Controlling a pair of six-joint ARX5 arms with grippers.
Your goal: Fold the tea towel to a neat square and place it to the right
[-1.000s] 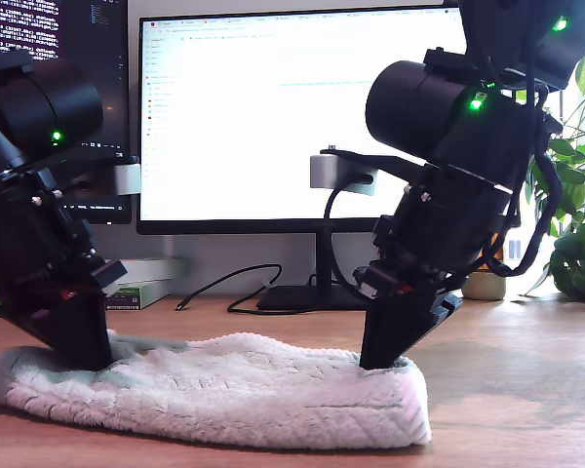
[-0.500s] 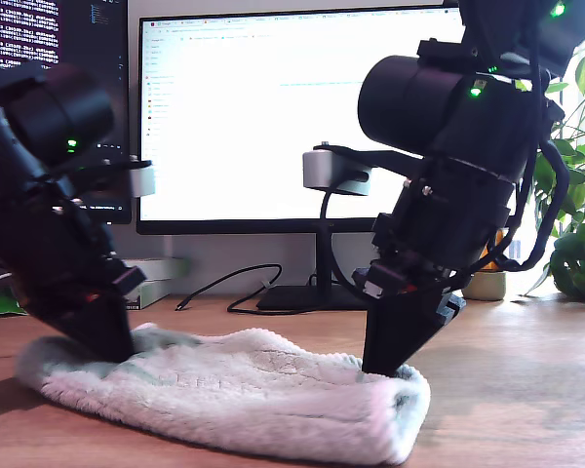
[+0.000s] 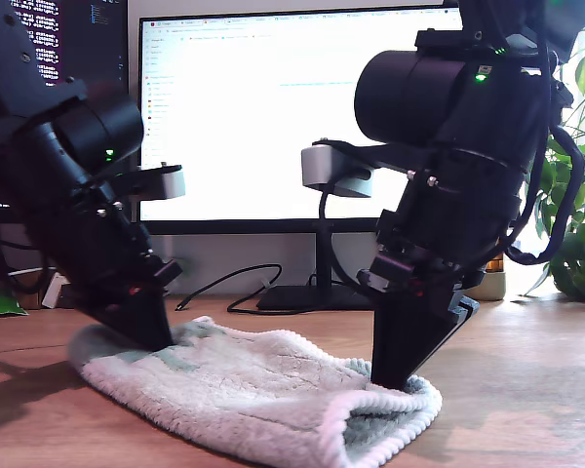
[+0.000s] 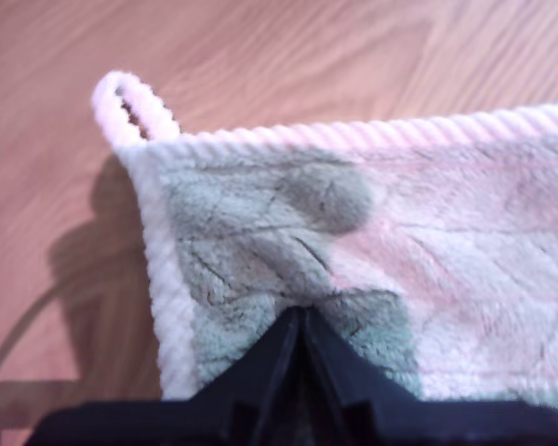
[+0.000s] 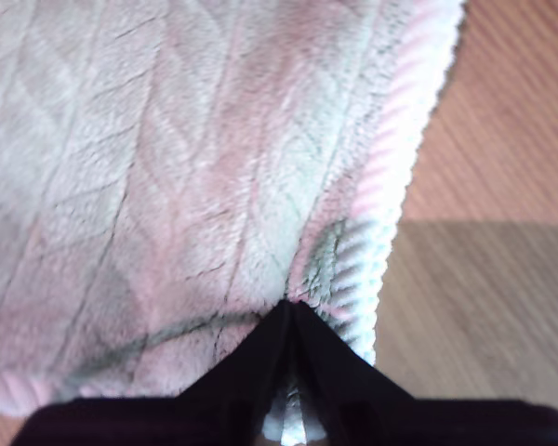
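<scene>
The tea towel (image 3: pixel 263 390) lies bunched on the wooden table (image 3: pixel 536 390), pale and fluffy with a corded hem. My first gripper (image 3: pixel 402 378) stands at its end on the exterior view's right, shut on the pile (image 4: pixel 298 321) near a corner with a hanging loop (image 4: pixel 130 107). The towel (image 4: pixel 428 232) spreads away from that corner. My second gripper (image 3: pixel 148 339) is at the end on the exterior view's left, shut on the cloth (image 5: pixel 288 311) just inside the ribbed hem (image 5: pixel 400 186). The towel (image 5: pixel 167 186) fills most of that view.
Behind the arms stand a bright monitor (image 3: pixel 273 117) on a black stand (image 3: pixel 312 292), a dark screen (image 3: pixel 68 29) at the exterior view's left, and a black cable (image 3: pixel 234 283). A leafy plant (image 3: pixel 580 224) and a small pot (image 3: pixel 487 285) sit at the exterior view's right.
My second gripper has moved toward the exterior view's right, dragging its end of the towel along. The towel is now shorter and more bunched. My first gripper has shifted only slightly.
</scene>
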